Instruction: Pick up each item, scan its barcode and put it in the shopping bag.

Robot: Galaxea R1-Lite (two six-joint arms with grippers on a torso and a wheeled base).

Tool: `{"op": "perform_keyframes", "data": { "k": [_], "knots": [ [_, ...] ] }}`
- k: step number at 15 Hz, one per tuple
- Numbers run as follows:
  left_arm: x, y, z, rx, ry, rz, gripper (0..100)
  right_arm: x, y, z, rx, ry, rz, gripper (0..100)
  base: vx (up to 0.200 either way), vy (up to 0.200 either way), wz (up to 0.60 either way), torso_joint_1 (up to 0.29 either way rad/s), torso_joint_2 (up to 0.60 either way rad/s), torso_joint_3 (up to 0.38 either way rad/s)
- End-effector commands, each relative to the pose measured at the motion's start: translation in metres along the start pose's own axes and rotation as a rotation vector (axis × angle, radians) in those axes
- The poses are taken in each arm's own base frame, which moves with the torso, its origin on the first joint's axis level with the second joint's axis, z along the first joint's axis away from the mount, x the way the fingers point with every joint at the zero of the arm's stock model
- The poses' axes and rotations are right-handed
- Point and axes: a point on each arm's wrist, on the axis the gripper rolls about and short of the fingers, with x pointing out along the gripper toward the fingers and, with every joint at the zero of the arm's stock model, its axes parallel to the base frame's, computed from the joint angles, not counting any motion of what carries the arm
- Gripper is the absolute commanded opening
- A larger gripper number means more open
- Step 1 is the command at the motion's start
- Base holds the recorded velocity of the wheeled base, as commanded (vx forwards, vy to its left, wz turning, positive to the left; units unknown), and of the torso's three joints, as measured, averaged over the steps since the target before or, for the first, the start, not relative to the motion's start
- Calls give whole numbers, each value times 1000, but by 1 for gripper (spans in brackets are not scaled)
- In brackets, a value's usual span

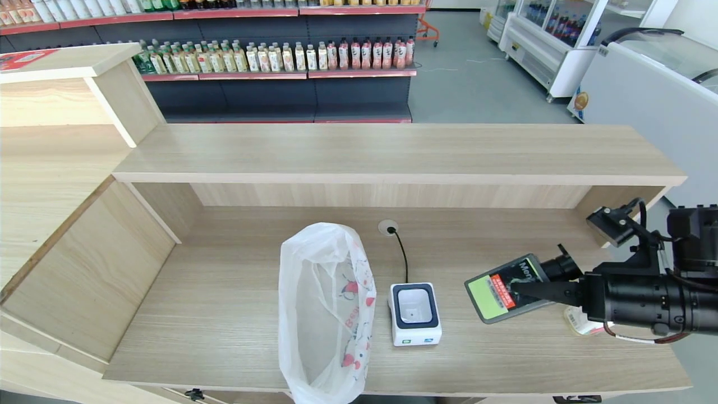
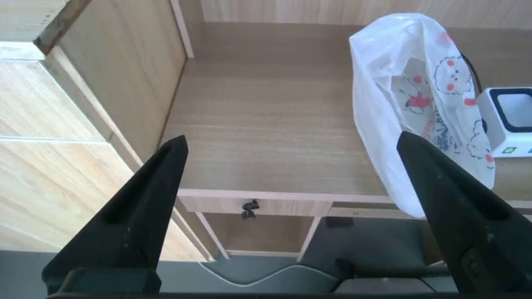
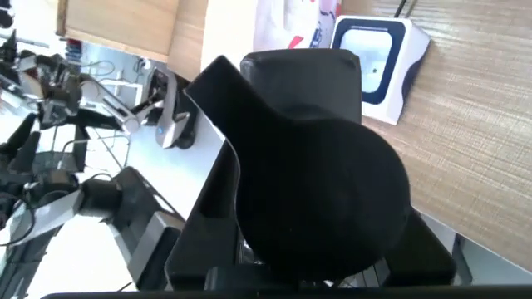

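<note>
My right gripper (image 1: 519,289) is shut on a flat black and green box (image 1: 499,289) with a red label, held tilted above the counter just right of the scanner. The white barcode scanner (image 1: 415,313) sits at mid-counter with its window facing up; it also shows in the right wrist view (image 3: 370,62). Left of it stands the open white shopping bag (image 1: 328,314) with red print. My left gripper (image 2: 291,216) hangs open and empty off the counter's front edge, to the left of the bag (image 2: 424,91).
A small white item with a barcode (image 1: 578,322) lies on the counter (image 1: 224,314) under my right arm. A black cable (image 1: 401,252) runs from the scanner to a hole at the back. A raised wooden ledge (image 1: 392,151) and side walls bound the counter.
</note>
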Motion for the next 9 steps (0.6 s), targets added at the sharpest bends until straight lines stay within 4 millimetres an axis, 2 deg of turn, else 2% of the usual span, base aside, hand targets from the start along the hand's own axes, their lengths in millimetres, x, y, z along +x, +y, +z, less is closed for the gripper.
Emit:
{"op": "perform_keyframes", "data": {
  "k": [1,3,6,9],
  "knots": [
    [0,0,0,1,0,1,100,20,-8,-5,5,31,-22,0,0,0,0,0,0,0],
    [0,0,0,1,0,1,100,33,-12,-8,-2,48,-8,0,0,0,0,0,0,0],
    [0,0,0,2,0,-1,100,62,-35,-19,-66,85,-77,0,0,0,0,0,0,0],
    [0,0,0,2,0,1,100,78,-51,-26,-95,95,-91,0,0,0,0,0,0,0]
  ]
}}
